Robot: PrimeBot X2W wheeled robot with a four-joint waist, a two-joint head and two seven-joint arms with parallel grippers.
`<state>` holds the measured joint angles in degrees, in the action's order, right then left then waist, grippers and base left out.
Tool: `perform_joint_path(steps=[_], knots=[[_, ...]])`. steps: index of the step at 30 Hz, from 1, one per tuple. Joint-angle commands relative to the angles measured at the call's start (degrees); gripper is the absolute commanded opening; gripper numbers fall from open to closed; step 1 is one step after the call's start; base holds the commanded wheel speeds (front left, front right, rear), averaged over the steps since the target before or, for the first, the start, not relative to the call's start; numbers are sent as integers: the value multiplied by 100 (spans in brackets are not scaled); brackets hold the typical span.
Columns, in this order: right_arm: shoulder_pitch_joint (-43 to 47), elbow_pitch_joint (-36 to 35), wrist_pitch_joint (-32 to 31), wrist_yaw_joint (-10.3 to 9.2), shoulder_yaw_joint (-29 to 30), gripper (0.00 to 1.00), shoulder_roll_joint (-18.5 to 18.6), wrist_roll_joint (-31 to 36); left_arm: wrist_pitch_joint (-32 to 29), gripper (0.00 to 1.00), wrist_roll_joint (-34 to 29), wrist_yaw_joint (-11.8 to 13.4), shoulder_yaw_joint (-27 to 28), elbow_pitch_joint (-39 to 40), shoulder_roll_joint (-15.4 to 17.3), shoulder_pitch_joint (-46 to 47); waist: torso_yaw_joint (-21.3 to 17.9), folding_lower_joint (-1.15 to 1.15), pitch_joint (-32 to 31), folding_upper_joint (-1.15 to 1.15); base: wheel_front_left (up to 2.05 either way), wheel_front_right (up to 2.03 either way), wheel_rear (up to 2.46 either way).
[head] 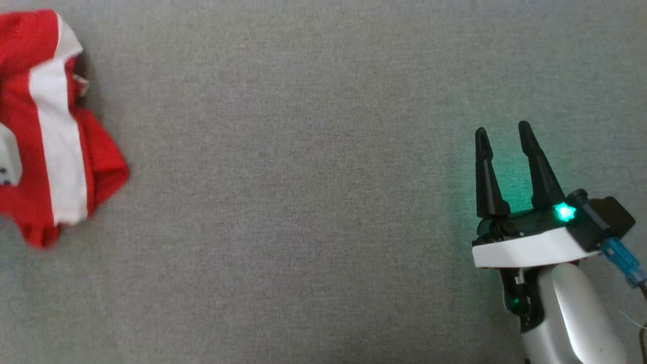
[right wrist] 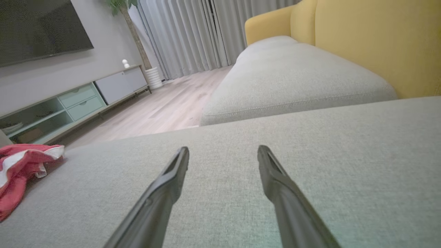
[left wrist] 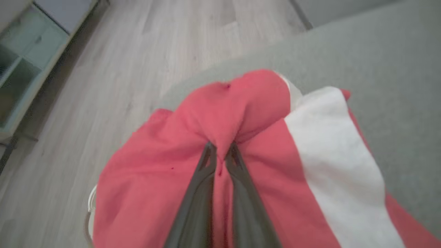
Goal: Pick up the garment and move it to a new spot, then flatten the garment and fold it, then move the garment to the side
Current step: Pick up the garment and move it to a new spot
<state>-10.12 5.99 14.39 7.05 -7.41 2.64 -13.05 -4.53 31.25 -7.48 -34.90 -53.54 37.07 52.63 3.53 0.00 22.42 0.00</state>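
Over at the robot's left edge of the grey woven sofa cushion point(head: 303, 202) lies the red garment with a broad white stripe point(head: 55, 141), bunched into a loose heap with its folds turned over one another. From the left wrist view, the left gripper point(left wrist: 220, 150) has its two long dark fingers drawn close together, pinching a raised ridge of the red cloth between their tips. The cloth peaks up just beyond the tips and spreads out to either side, with the white stripe running down the right of that view. Beyond the heap, the cushion's rounded edge gives way to a pale wooden plank floor point(left wrist: 155, 44). The heap is still resting on the cushion.

Well apart from the garment, on the robot's right side, the right gripper point(head: 502, 127) hangs over bare cushion with its fingers spread wide and nothing between them. A green light glows on its dark wrist housing point(head: 564, 212) and tints the fabric beside it. Along its fingers I see a mustard-yellow sofa back point(right wrist: 361, 44), grey pleated curtains point(right wrist: 193, 34) and a low pale-green media cabinet point(right wrist: 69, 103) against the wall.
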Motion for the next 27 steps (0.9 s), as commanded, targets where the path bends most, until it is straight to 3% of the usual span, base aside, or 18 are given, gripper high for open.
perform_joint_path(steps=[1, 5, 12, 19, 27], knots=[[-57, -137, 61, 44, -156, 100, 23, -8, 327, 0, 15, 57, 320, 128, 335, 454, -26, 0, -177, 0, 0, 0, 0], [4, -43, 61, 44, -174, 100, 23, -92, 1055, 0, 25, 102, 425, 241, 201, 640, -56, 0, -503, 0, 0, 0, 0], [150, 68, 61, 44, -196, 100, 23, -250, 1508, 0, 103, 78, 420, 710, -65, 734, -89, 0, -1033, 0, 0, 0, 0], [261, 137, 61, 44, -267, 100, 23, -446, 1207, 0, 256, 66, 234, 1729, -332, 554, -202, 0, -1471, 0, 0, 0, 0], [244, 121, 61, 44, -349, 100, 23, -616, 553, 0, 345, 324, -11, 3081, -463, 137, -604, 0, -1552, 0, 0, 0, 0]])
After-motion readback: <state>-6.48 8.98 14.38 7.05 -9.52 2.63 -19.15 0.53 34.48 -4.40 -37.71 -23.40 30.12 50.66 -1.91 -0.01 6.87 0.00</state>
